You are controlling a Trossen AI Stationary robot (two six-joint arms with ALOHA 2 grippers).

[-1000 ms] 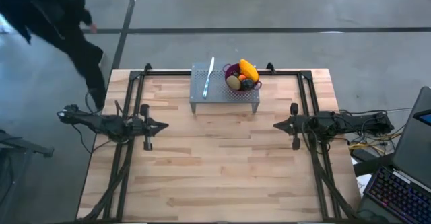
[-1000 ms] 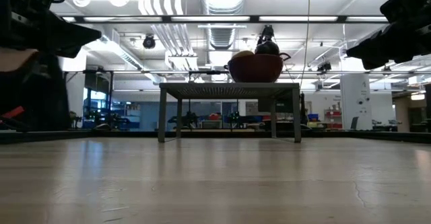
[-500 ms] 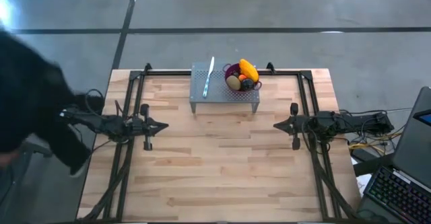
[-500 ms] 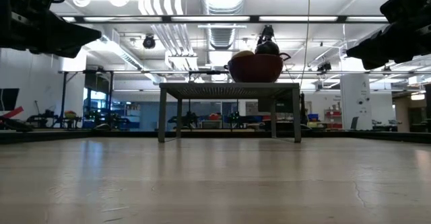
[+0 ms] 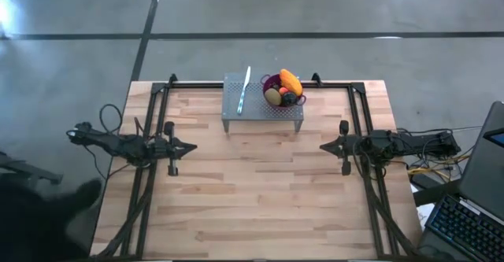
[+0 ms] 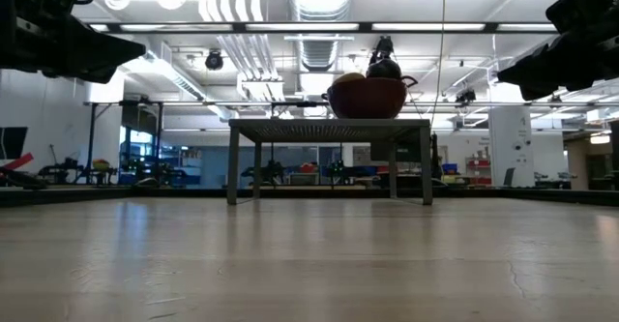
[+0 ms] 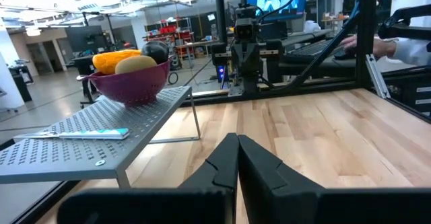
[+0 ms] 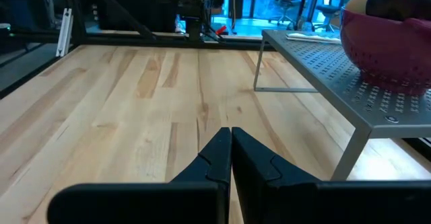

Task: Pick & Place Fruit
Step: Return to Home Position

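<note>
Fruit [image 5: 285, 87] is seen heaped in a purple bowl [image 5: 266, 81] on a small perforated metal shelf [image 5: 260, 109] at the far edge of the tabletop [image 5: 252, 199]. A long orange piece is laid across the top of the pile, with a pale oval and a dark round piece tucked beside it. A knife [image 5: 245, 89] is laid flat on the shelf just beside the bowl, not touching it. No fruit is to be seen on the bare boards, so the sorting is judged complete.

The left claw [image 5: 191, 146] is held over the left side of the tabletop and pointed inward. Its fingers are pressed together with nothing between them. The right claw [image 5: 324, 146] is mirrored on the opposite side, likewise closed and carrying nothing. Both are kept well apart from the shelf. This is judged to be a parked posture, with the arms drawn back and level so that the bowl and knife are left undisturbed and the middle of the tabletop is left free.
</note>
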